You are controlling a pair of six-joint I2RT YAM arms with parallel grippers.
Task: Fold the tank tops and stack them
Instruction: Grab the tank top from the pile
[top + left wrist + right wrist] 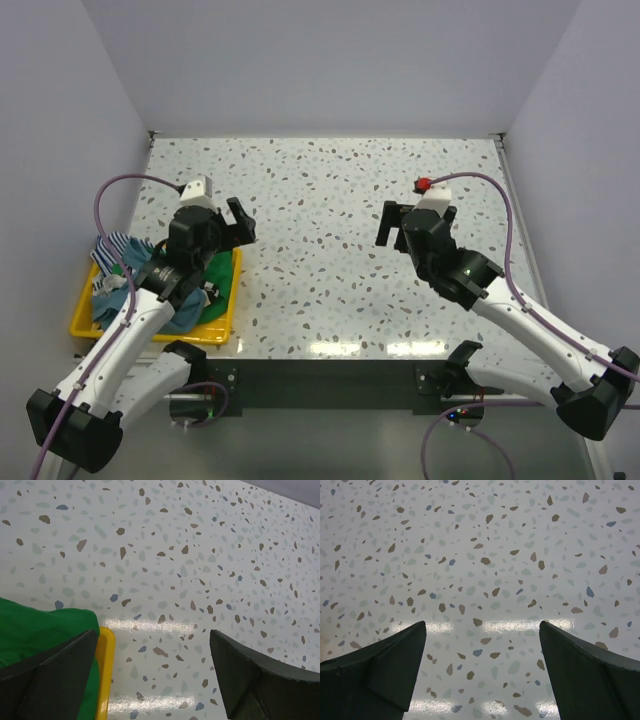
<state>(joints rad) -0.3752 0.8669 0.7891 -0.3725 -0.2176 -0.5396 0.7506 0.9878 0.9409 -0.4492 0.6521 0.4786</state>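
Pale walls enclosed a speckled counter (330, 190). At its near left edge a yellow tray (85, 325) held the tank tops (215, 280), crumpled so that no long axis could be told. The left pincer (240, 222) hung spread and empty over the tray's far right corner, with the heap lying nearward and leftward. The right pincer (390, 228), likewise spread and empty, stood well apart, so the left arm was nearer.

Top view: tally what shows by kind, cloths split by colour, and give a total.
Yellow tray: 1
Green cloth: 1
Teal-blue cloth: 1
Striped cloth: 1
Grippers: 2, the left gripper and right gripper, both open
Total: 6 that can be told apart; the pile may hide more
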